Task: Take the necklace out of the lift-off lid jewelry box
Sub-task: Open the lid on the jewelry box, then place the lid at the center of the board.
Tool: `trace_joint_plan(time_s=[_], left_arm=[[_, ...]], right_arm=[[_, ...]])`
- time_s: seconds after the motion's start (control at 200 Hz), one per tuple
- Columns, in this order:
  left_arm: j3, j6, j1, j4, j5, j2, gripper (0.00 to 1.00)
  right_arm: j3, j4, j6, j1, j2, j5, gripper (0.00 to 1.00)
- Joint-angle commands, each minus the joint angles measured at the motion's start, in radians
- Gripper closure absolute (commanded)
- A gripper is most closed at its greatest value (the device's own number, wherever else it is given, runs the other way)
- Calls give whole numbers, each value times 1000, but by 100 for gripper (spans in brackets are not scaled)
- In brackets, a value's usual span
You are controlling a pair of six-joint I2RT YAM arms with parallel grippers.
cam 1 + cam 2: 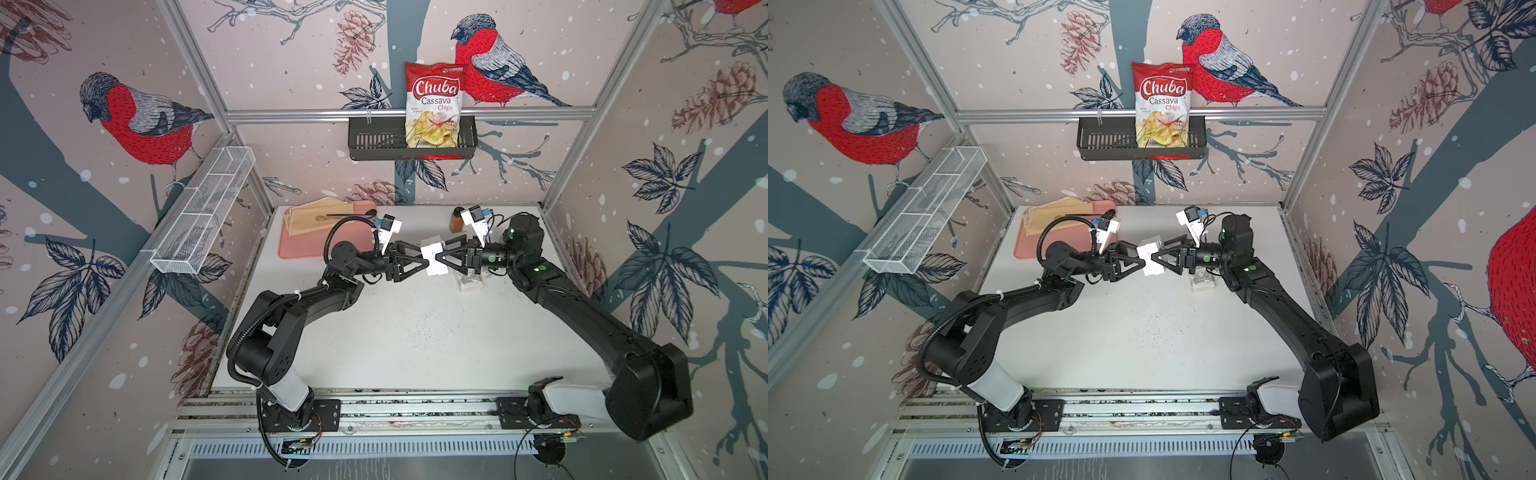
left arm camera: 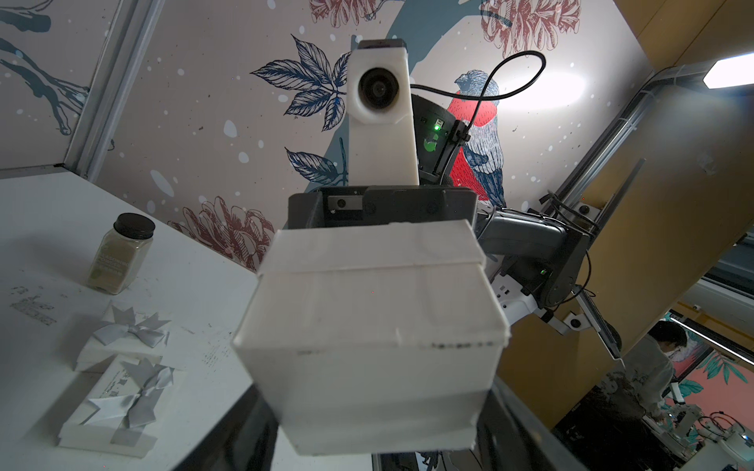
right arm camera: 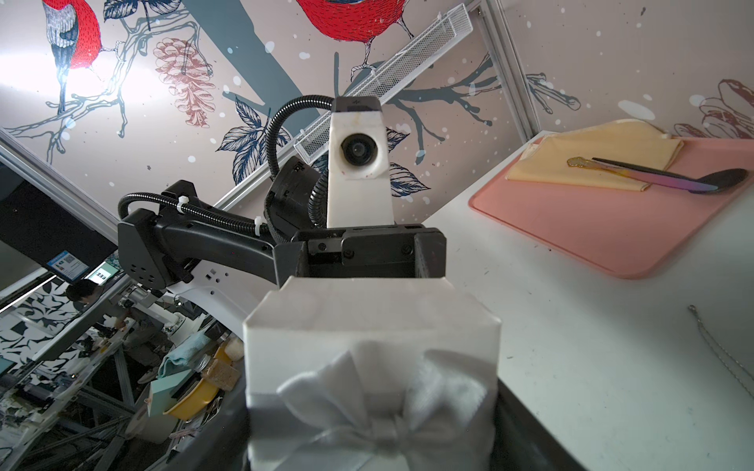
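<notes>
Holding a small white cardboard jewelry box (image 1: 434,255) in the air between the two arms, above the far middle of the white bench (image 1: 415,340) and clear of it. Gripping the plain base (image 2: 367,367) with the left fingers (image 1: 422,264), closed on its sides. Gripping the lid (image 2: 367,244) with the right fingers (image 1: 446,255), likewise closed, with the silver ribbon bow (image 3: 379,416) facing the right wrist camera.

Lying on its side in that double grip, with the lid-to-base axis level and running left to right, lid to the right, base to the left, in line with the two opposed wrists. Lid seated on base, to judge by the tight seam in the left wrist view.

No sight of the necklace; judged to sit inside the shut box. Also showing, in the right wrist view, a thin silver chain (image 3: 712,340) on the bare bench; impossible to say whether part of this task.

Neither arm nearer: both on the box. Next, by judgement: pulling straight apart along that left-right line, drawing the lid off rightward while steadying the base. Worth tipping the mouth upward, lest the contents slide out. Staying clear of two more white bow-topped boxes (image 2: 118,407) and a small glass spice jar (image 2: 122,253) on the bench near the right wrist.
</notes>
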Motion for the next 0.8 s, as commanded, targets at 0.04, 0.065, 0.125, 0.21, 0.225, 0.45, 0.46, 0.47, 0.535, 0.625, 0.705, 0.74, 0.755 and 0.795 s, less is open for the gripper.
trace_joint_plan(time_s=[0.04,0.065,0.125,0.21,0.225,0.45,0.46,0.47,0.535,0.625,0.705,0.74,0.755,0.795], left_arm=[[-3,13,12,64,12,-30,38],[-6,17,16,56,12,-35,38],[-9,32,22,37,12,-47,38],[-12,57,30,4,15,-63,37],[-12,60,33,-3,15,-66,37],[-5,92,61,-50,23,-89,36],[-3,93,63,-53,24,-89,36],[-2,94,64,-57,24,-89,36],[0,94,68,-66,28,-92,36],[1,101,71,-78,31,-100,35],[3,118,72,-102,29,-109,35],[3,129,72,-117,28,-113,34],[3,134,72,-122,28,-115,34],[2,142,72,-131,27,-118,34]], right_arm=[[-23,1,-4,-32,-27,15,24],[-26,-2,-2,-41,-34,21,24],[-37,-12,-2,-58,-38,36,24],[-31,-93,-42,-66,-71,114,24],[-26,-117,-55,-66,-70,134,24],[10,-377,-137,-37,42,470,28],[12,-386,-139,-35,51,482,28],[14,-394,-143,-31,58,493,28],[21,-430,-139,-6,100,552,27],[18,-437,-121,41,149,629,27],[28,-458,-113,82,203,709,26],[36,-468,-114,101,233,736,26],[40,-473,-112,112,245,753,26],[54,-492,-109,131,284,797,26]])
